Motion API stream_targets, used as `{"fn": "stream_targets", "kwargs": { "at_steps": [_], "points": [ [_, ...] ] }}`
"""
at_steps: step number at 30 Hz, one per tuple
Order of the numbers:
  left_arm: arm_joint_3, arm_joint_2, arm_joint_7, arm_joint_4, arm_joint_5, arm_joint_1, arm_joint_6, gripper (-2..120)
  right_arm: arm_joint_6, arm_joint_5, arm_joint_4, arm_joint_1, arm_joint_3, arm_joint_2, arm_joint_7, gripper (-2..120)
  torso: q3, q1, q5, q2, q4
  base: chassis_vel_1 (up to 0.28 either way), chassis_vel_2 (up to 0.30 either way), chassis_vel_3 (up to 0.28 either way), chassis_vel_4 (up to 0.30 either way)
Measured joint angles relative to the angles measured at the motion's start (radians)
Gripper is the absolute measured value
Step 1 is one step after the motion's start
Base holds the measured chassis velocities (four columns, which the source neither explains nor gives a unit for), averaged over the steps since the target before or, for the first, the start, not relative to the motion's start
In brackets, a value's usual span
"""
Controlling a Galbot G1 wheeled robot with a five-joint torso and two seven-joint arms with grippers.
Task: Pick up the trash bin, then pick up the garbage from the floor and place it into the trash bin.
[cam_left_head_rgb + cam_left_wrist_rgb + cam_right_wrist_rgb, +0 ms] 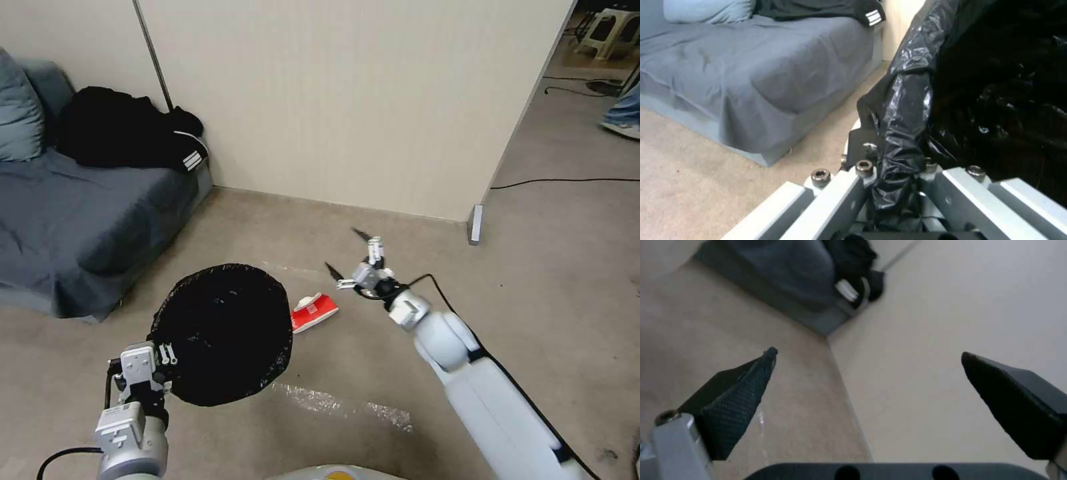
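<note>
So bin [223, 333] pickup looks done: left gripper [160, 363] has its jaws clenched on the liner rim at the bin's 8 o'clock. Right gripper [347, 257] hangs with jaws spread, empty. Red carton [313, 312] lies on the floor at the bin's 2 o'clock, not yet collected.

The trash bin [223, 333] shows as a round mouth lined with a crinkled black bag, held off the beige floor and tipped toward the camera. The garbage [313, 312], a red-and-white crumpled carton, lies flat on the floor just beside the bin's far right rim.
</note>
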Motion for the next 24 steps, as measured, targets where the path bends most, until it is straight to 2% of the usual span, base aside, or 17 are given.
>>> {"fn": "stream_targets", "kwargs": {
  "at_steps": [5,6,9,11,17,24],
  "points": [
    [0.003,-0.005,-0.001,0.001,0.008,0.002,0.0,1,0.057,-0.124,-0.145,0.08,-0.062,0.049,-0.017,100,0.0,0.0,-0.0001,0.0,-0.0001,0.0,0.0,0.0,0.0],
    [0.003,-0.005,-0.001,0.001,0.008,0.002,0.0,1,0.057,-0.124,-0.145,0.08,-0.062,0.049,-0.017,100,0.0,0.0,-0.0001,0.0,-0.0001,0.0,0.0,0.0,0.0],
    [0.012,-0.016,-0.001,0.001,0.018,0.0,0.0,1,0.116,-0.249,-0.27,0.108,-0.059,0.093,-0.022,100,0.0,0.0,0.0,0.0,0.0,0.0,0.0,0.0,0.0],
    [0.017,-0.02,-0.001,-0.001,0.022,0.0,0.0,1,0.129,-0.279,-0.308,0.113,-0.052,0.104,-0.022,100,0.0,0.0,0.0,0.0,0.0,0.0,0.0,0.0,0.0],
    [0.022,-0.027,-0.002,-0.002,0.033,0.006,-0.002,1,0.151,-0.329,-0.41,0.13,-0.023,0.123,-0.033,100,0.0,0.0,0.0001,0.0,-0.0002,0.0,0.0,0.0,0.0],
    [0.024,-0.029,-0.002,-0.004,0.037,0.009,-0.005,1,0.167,-0.335,-0.473,0.151,-0.006,0.125,-0.043,100,0.0,0.0,0.0001,0.0,-0.0003,0.0,0.0,0.0,0.0]
  ]
}}
